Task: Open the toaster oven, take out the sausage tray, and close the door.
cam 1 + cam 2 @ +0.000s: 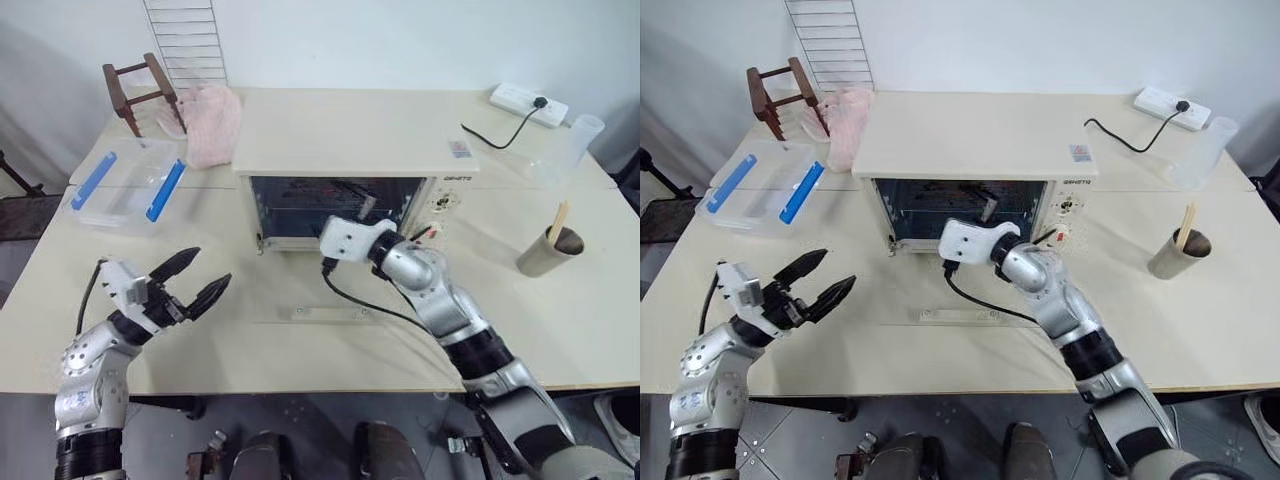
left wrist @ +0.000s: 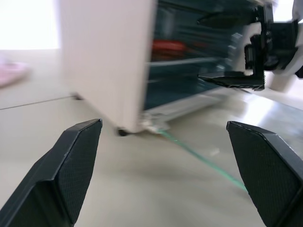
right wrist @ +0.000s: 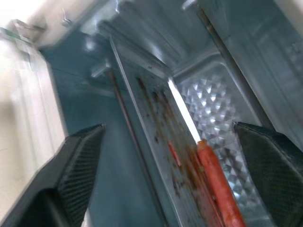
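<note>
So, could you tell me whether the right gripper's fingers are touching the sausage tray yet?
Apart: in the right wrist view, the open right gripper frames the sausage tray, fingers short of it.

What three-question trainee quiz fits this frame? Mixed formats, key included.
1. True or false: the door of the toaster oven lies folded down, open.
2. Which gripper is at the oven mouth? A: left gripper. B: right gripper.
3. Fill in: the sausage tray holds one red ____.
Key: 1 true; 2 B; 3 sausage.
</note>
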Action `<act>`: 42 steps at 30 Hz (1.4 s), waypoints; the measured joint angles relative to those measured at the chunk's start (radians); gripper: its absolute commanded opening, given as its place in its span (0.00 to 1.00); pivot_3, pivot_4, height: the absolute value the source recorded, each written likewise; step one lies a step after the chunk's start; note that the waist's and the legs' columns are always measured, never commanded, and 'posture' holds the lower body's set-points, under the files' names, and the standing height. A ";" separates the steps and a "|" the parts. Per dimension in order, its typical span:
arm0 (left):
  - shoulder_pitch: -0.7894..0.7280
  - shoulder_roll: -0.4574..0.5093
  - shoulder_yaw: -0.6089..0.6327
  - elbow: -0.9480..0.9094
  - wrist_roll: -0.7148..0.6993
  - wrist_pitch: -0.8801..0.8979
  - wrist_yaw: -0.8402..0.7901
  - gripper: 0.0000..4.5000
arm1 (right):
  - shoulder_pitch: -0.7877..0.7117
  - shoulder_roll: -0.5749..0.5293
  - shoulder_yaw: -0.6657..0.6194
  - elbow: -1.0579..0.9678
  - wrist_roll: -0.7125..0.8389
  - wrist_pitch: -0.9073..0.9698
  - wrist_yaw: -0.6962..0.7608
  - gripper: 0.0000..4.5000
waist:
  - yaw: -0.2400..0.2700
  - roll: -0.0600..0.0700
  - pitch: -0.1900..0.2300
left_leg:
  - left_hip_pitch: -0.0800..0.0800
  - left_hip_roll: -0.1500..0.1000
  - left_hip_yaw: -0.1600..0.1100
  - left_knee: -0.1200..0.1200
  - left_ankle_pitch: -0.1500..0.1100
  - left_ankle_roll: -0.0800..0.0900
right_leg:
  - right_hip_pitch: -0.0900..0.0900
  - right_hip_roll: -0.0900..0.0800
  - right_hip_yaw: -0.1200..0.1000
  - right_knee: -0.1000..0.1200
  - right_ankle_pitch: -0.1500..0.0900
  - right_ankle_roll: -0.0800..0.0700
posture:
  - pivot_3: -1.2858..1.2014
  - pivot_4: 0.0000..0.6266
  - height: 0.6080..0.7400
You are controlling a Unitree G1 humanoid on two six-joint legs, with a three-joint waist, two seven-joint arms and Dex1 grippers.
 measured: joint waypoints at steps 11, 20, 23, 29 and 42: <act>0.029 -0.001 -0.010 -0.065 -0.009 0.018 0.029 1.00 | -0.080 0.016 0.049 0.170 -0.133 0.065 -0.122 0.73 | -0.012 0.000 0.000 | 0.000 0.000 0.001 -0.001 0.000 0.000 | 0.000 0.002 -0.002 0.000 0.000 0.000 | 0.52 0.24 1.00; 0.005 0.001 -0.039 -0.056 -0.010 0.018 0.007 1.00 | -0.080 0.016 0.050 0.168 -0.134 0.058 -0.114 0.07 | -0.012 0.000 0.000 | 0.000 0.000 0.001 -0.002 0.000 0.000 | 0.000 0.001 -0.002 -0.001 0.000 0.000 | 0.52 0.24 1.00; -0.018 0.003 -0.043 -0.023 -0.010 0.018 -0.002 1.00 | -0.080 0.003 0.067 0.160 -0.157 0.045 -0.101 0.00 | -0.011 0.000 0.000 | 0.000 0.000 0.000 -0.002 0.000 0.000 | 0.000 0.001 -0.002 -0.001 0.000 0.000 | 0.52 0.24 1.00; -0.039 0.003 -0.053 0.006 -0.009 0.018 -0.018 1.00 | -0.080 -0.008 0.067 0.152 -0.167 0.033 -0.091 0.00 | -0.011 0.000 0.000 | -0.001 0.000 0.000 -0.003 0.000 0.000 | -0.001 0.002 -0.003 -0.001 0.000 0.000 | 0.52 0.24 1.00; -0.107 -0.002 -0.096 0.070 -0.008 -0.003 -0.039 1.00 | -0.052 -0.034 0.060 0.005 -0.125 0.014 0.077 0.00 | -0.031 0.000 0.000 | -0.013 -0.001 0.000 -0.003 0.001 -0.001 | -0.014 0.004 -0.006 -0.001 0.000 0.000 | 0.52 0.24 1.00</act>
